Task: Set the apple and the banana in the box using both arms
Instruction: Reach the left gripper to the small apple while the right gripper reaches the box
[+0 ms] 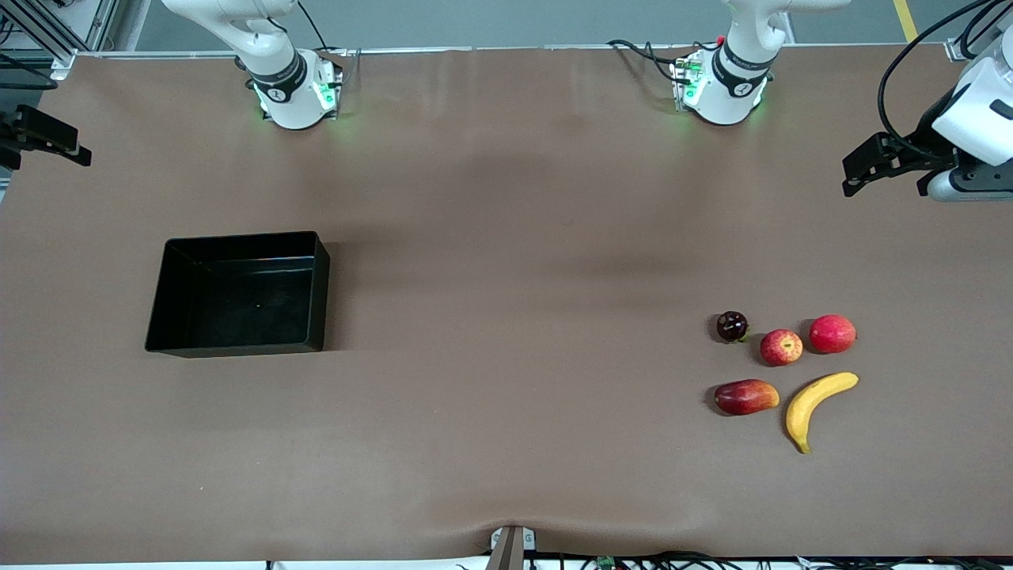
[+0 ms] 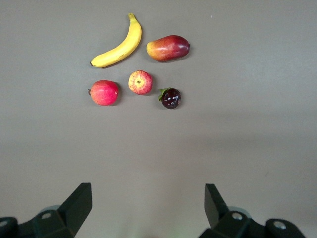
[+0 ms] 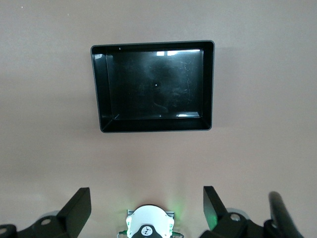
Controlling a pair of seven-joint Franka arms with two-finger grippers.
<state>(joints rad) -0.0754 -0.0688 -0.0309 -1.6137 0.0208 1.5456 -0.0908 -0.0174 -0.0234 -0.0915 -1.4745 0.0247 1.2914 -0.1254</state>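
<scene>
We see the curved yellow banana lying diagonally, its stem tip nearer the front camera, beside the small streaked red apple. The glossy black box sits toward the right arm's end. Left gripper and right gripper wait raised, fingers spread.

Two white jointed arms, bases bolted along the top edge of the surface; both raised and swung outward, each waiting high over its own end. Left tool held up over the left arm's end of the surface, dark fingers spread wide apart, nothing between them. Right tool poised over the right arm's end, barely inside the front view's edge; fingers likewise parted wide and empty.
</scene>
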